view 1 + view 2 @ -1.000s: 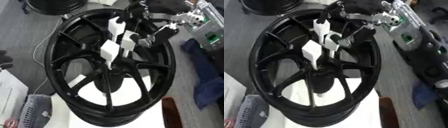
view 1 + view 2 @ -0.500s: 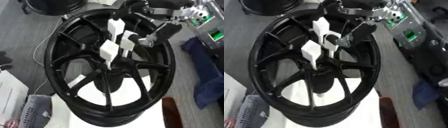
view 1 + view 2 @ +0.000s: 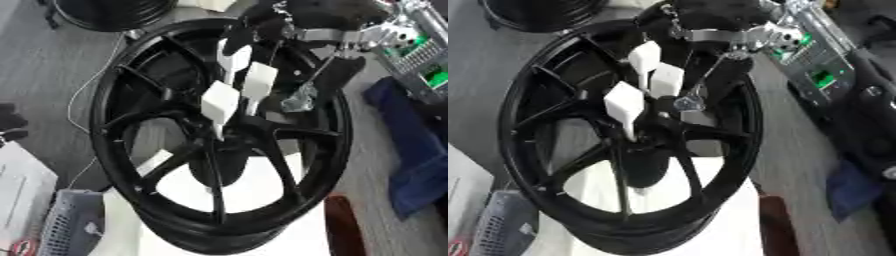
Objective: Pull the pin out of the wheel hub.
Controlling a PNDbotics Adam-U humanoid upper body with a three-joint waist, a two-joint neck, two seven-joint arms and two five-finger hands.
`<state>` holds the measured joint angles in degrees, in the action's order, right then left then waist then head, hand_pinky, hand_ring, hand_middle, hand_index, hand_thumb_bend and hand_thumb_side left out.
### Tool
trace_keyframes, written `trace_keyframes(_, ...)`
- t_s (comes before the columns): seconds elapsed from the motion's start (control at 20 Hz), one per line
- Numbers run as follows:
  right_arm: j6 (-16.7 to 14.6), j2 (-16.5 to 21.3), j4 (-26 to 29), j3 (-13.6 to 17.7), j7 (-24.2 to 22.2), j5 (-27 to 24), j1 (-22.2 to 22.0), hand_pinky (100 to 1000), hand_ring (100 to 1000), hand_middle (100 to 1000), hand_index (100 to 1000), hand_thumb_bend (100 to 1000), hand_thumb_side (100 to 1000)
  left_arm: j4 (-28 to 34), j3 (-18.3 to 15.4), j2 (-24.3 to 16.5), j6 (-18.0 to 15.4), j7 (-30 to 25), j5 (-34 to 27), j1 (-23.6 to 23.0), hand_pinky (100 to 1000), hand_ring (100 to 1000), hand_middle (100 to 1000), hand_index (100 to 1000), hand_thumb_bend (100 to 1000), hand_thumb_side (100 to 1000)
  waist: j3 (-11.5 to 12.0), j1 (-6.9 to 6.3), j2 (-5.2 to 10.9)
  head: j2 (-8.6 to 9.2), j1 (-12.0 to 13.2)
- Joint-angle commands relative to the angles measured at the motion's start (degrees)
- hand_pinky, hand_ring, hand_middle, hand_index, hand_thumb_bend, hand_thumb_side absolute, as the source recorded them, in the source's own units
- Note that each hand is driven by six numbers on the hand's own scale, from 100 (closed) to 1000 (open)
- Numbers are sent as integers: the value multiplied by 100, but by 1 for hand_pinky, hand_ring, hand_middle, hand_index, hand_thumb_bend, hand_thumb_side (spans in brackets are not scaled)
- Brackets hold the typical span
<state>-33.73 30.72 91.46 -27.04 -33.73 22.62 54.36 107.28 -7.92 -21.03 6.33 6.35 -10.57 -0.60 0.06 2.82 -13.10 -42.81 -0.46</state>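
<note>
A black spoked wheel hub (image 3: 131, 165) stands tilted on a white support (image 3: 254, 200). Three white pins with block heads stick out near its centre: one high (image 3: 234, 56), one in the middle (image 3: 259, 81), one lower left (image 3: 219, 102). My right hand (image 3: 328, 17), black with a silver wrist, comes in from the upper right over the rim. One slim finger (image 3: 302, 99) slants down beside the middle pin, a small gap away from it. Nothing shows in the hand's grasp. My left hand just shows at the left edge.
A blue cloth (image 3: 416, 150) lies right of the wheel, with a box holding green boards (image 3: 424, 60) above it. A second black tyre (image 3: 109, 12) is at the top left. A grey basket (image 3: 70, 227) sits bottom left, and a white cable (image 3: 87, 95) trails beside the rim.
The slim finger of my right hand has come lower, away from the middle pin. The pins and the wheel stay where they were.
</note>
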Motion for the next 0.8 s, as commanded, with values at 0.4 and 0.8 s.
trace_keyframes(0.4,-1824,185,154,188,-1823,227,87,916,879,794,881,408,576,48,2,-54,-12,-36,29,4,722,697,580,710,100,861,-12,-45,0,105,26)
trace_keyframes(0.8,-1824,156,125,264,-1823,288,74,892,814,680,859,396,538,39,16,-55,-11,-59,31,25,723,697,581,710,100,863,-5,-70,-68,103,14)
